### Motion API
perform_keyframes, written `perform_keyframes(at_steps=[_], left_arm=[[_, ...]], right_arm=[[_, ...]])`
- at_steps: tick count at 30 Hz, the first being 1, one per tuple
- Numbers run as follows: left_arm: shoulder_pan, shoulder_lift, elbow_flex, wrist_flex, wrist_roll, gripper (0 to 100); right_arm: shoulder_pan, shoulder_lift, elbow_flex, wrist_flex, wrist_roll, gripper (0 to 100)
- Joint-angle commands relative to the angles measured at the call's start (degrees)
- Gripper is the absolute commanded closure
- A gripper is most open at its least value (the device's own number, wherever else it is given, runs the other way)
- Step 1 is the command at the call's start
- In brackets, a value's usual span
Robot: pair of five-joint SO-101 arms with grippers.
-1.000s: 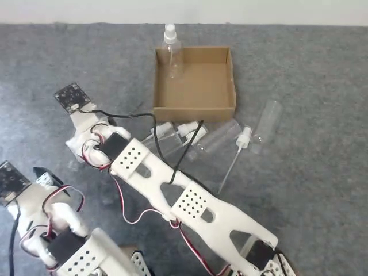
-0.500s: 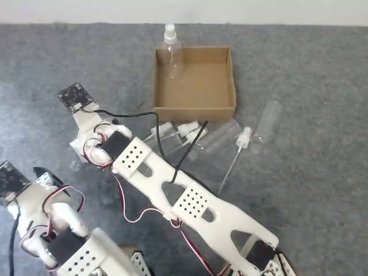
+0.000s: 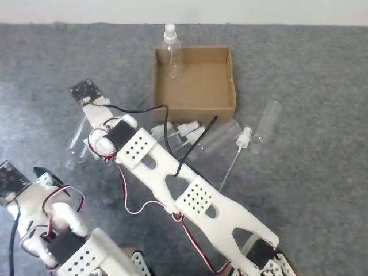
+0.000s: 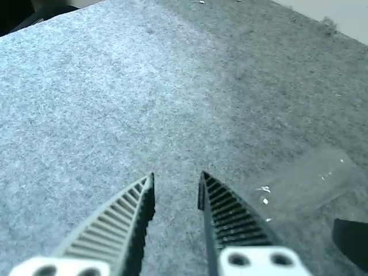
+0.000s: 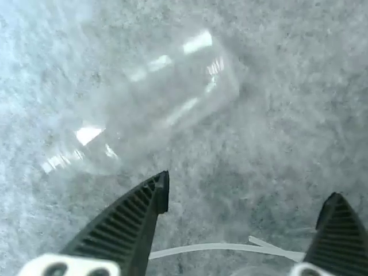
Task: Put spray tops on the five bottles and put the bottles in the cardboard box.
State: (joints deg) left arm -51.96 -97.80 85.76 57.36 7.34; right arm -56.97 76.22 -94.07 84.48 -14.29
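Bottle [image 5: 144, 98] lies just beyond right gripper's [image 5: 248, 187] spread fingers [image 5: 135, 221].

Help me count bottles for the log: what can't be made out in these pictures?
High view: the spray tops and clear bottles by the cardboard box lie partly under the right arm and its black cable; their number is unclear.
Right wrist view: the clear bottle has a neck end too indistinct to tell whether a top is on.
Left wrist view: a clear bottle is faint; a dark shape is cut off by the edge.
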Motion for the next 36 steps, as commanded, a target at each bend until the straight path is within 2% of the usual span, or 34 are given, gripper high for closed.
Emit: perform_keyframes(at_steps=[1,6,13,18,22,28,36], left_arm=[[-0.18,-1.14,-3.82,0.26,0.62,88],[-0.18,-1.14,-3.82,0.18,0.62,88],[-0.09,-1.14,-3.82,0.26,0.62,88],[0.0,-1.14,-3.74,0.09,0.62,88],[0.0,-1.14,-3.65,0.09,0.62,88],[0.18,-1.14,-3.65,0.0,0.62,88],[0.26,-1.14,-3.56,0.0,0.62,88]], right_arm=[[1.45,-5.85,-2.29,-1.89,-0.44,61.4],[1.1,-6.46,-2.37,-2.42,-0.44,61.4],[0.48,-4.97,-2.29,-13.05,-0.26,61.5],[1.01,-0.66,-2.29,-16.75,4.13,61.5],[3.91,-1.1,-2.46,-13.67,4.22,61.5],[5.76,-8.84,-2.37,0.84,4.48,61.5],[6.99,-19.56,-2.37,15.08,4.48,61.5]])
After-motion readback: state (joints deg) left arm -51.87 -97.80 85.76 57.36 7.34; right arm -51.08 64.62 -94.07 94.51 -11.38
